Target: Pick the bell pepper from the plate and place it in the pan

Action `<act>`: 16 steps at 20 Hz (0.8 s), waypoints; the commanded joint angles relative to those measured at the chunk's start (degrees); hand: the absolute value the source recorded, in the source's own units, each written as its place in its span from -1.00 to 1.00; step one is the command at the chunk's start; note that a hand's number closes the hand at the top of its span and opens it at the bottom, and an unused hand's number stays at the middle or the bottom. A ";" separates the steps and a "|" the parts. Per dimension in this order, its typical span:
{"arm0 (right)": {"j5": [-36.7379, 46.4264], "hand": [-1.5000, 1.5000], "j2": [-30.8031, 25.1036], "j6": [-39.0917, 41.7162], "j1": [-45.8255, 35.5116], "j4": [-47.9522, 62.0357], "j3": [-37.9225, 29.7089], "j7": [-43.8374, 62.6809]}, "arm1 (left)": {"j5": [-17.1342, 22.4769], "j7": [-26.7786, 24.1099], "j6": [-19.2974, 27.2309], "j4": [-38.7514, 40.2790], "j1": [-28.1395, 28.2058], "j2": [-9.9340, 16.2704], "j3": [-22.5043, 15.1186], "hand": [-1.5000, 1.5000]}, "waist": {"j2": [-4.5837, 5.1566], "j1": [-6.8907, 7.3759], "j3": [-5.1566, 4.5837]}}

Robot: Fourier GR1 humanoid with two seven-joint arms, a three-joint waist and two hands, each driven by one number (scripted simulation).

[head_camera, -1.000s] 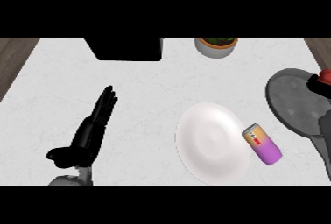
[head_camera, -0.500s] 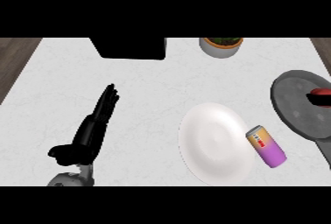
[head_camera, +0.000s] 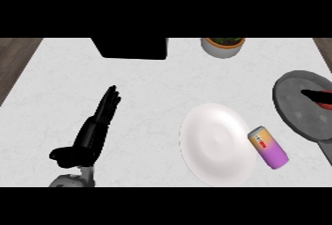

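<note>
The white plate [head_camera: 217,143] lies right of centre with nothing on it. A grey pan [head_camera: 299,105] sits at the right edge, its handle running toward the lower right. Over the pan's right side I see a sliver of the red bell pepper [head_camera: 323,100], cut off by the view's edge. A thin black part of my right hand [head_camera: 315,92] lies along the top of the pepper; the remainder of that hand is out of view. My left hand [head_camera: 94,129] rests open on the counter at the left, fingers straight and pointing away.
A purple and orange can [head_camera: 268,147] lies between the plate and the pan's handle. A potted plant [head_camera: 222,45] stands at the back, and a black box [head_camera: 130,47] at the back centre. Dark floor shows past the counter's left edge.
The bell pepper and the right hand's black tip came down over the pan's right side, then held there. The left hand has stayed put.
</note>
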 commanded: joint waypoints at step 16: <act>-24.17 -1.00 -0.20 30.53 15.19 -8.16 -12.10 -22.43 | -0.05 -0.66 0.12 -0.03 2.71 0.95 2.93 0.00 | -1.55 -3.55 -0.45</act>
